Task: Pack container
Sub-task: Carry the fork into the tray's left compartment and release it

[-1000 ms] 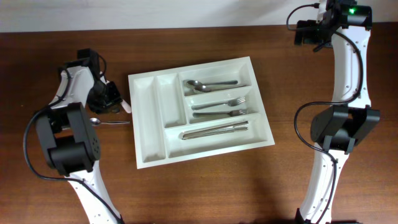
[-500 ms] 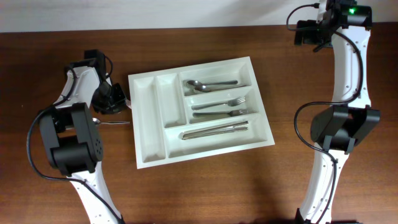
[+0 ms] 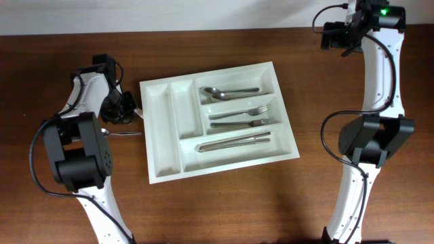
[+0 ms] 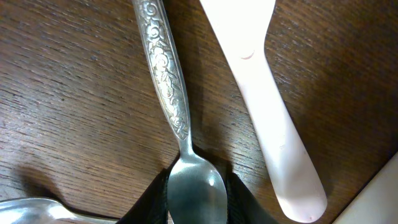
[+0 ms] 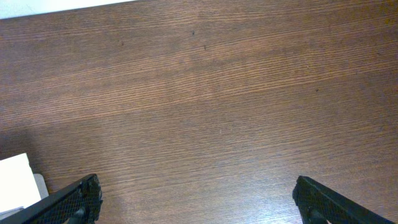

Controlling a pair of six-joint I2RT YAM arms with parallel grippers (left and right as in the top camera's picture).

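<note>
The white cutlery tray (image 3: 160,132) lies mid-table; its three long compartments hold spoons, forks and knives, and its two narrow ones are bare. My left gripper (image 3: 121,108) is just left of the tray. In the left wrist view its jaws (image 4: 196,200) are shut on the bowl of an ornate silver spoon (image 4: 165,81) lying on the wood. A white plastic utensil handle (image 4: 261,93) lies beside it, and the tray's corner (image 4: 390,186) shows at the lower right. My right gripper (image 5: 199,205) is open and empty over bare wood at the far right (image 3: 332,35).
A second silver spoon (image 3: 119,133) lies on the table left of the tray, below the left gripper; its edge shows in the left wrist view (image 4: 25,208). The table's far edge meets a white wall.
Since a second ago my left gripper has shifted slightly toward the tray's left side, then held still. The right arm and the tray have not moved.
</note>
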